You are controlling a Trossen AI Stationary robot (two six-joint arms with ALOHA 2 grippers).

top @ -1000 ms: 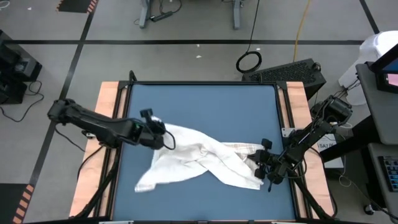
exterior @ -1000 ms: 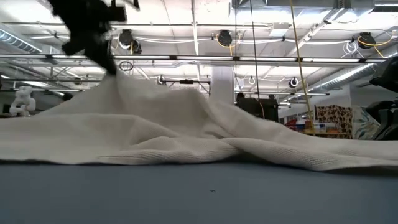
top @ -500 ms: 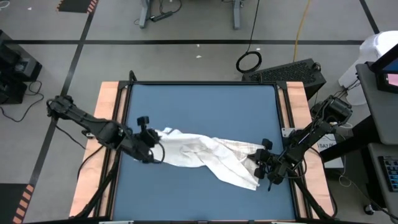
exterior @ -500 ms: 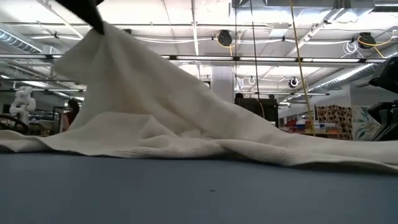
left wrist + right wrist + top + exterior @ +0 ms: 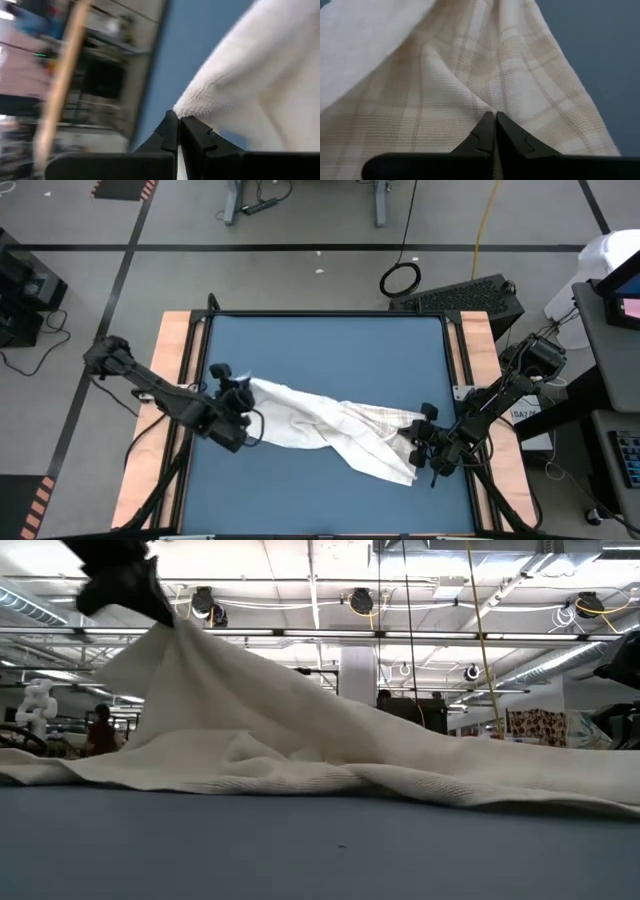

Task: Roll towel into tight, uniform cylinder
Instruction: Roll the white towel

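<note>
Towel (image 5: 330,432) lies crumpled across the near half of the blue mat (image 5: 330,350) in the high view, a twisted band running from the mat's left side to its right. The left gripper (image 5: 240,393) has its jaws closed on the towel's left corner, and over the last second it has drawn back toward the mat's left edge, then eased a little away from the near edge. The loose flap that trailed toward the mat's near edge is gone, pulled up into the band. The right gripper (image 5: 424,442) has not moved; its jaws stay pinched on the towel's right end, beside the mat's right edge.

Low view: the left corner hangs from the dark left gripper well above the mat, cloth sloping down from it to the flat right end, which is unchanged.

Left wrist view: the two dark fingers (image 5: 167,135) meet on a rounded white corner, blue mat behind it.

Right wrist view: fingers (image 5: 485,131) are closed on checked cloth bunched in folds.

Judging by this, the arms are stretching the cloth out between them; it is not yet flat, and no rolling has begun.
</note>
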